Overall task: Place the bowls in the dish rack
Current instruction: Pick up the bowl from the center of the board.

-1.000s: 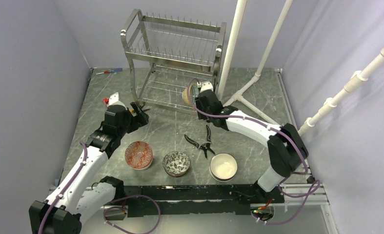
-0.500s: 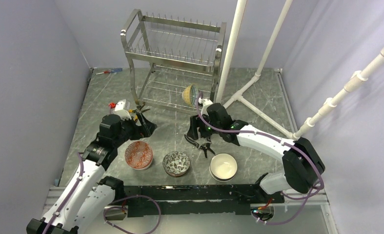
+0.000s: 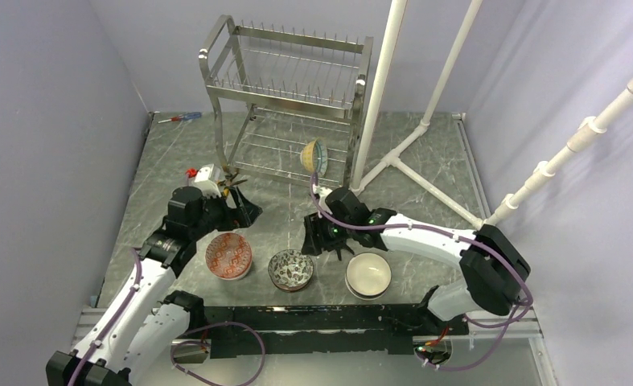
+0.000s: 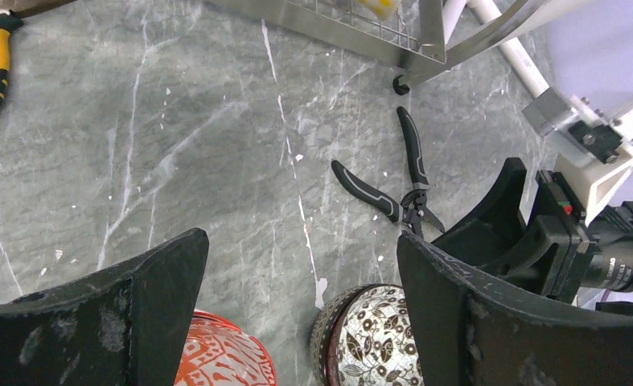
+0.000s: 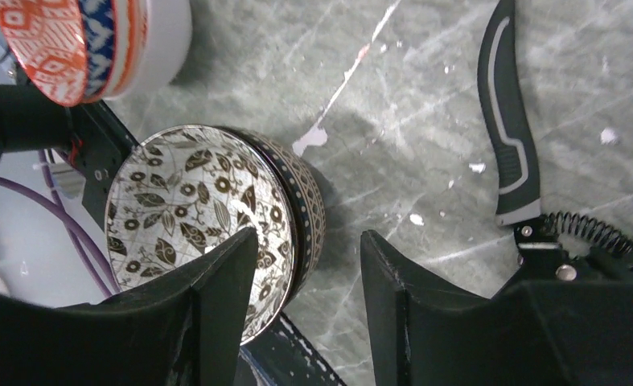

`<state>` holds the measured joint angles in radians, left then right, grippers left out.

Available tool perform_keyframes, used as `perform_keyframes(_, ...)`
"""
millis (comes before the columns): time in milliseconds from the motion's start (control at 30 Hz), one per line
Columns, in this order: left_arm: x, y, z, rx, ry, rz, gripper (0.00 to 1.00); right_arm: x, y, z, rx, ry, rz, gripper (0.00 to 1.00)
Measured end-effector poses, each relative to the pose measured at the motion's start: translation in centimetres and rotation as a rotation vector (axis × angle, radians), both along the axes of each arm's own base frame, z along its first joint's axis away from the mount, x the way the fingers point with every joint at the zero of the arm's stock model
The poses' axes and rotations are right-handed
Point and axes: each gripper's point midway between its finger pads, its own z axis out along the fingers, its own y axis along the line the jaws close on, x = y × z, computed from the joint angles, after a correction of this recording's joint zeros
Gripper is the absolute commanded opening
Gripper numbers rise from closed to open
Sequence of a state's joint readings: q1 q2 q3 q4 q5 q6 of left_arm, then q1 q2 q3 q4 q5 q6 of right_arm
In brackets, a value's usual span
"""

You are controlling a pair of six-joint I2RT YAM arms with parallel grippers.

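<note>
Marble table (image 3: 274, 211) | floral bowl (image 5: 192, 209) just beneath right gripper (image 5: 307, 251), fingers spread | left gripper (image 4: 301, 249) spread wide

Your top view looks down from high behind the arm bases (image 3: 450, 297) and takes in the whole surface (image 3: 281, 201). Each wrist view hangs close over it, facing down past its own fingers (image 4: 490, 322). Both catch the floral bowl (image 5: 200, 209) and the pliers (image 4: 377, 193).
</note>
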<state>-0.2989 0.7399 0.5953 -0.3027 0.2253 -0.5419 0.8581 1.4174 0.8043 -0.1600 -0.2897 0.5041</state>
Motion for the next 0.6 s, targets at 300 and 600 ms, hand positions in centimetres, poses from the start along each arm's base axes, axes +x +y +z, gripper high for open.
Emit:
perform_keyframes(300, 0.3, -0.1, -0.5, 0.004, 0.017, 0.001, 0.92, -3.1, 0.0, -0.7, -0.107, 0.059, 0.05, 0.48)
perform_keyframes(600, 0.6, -0.2, -0.8, 0.006, 0.022, 0.001, 0.91, -4.2, 0.3, -1.6, -0.233, 0.058, 0.071, 0.32)
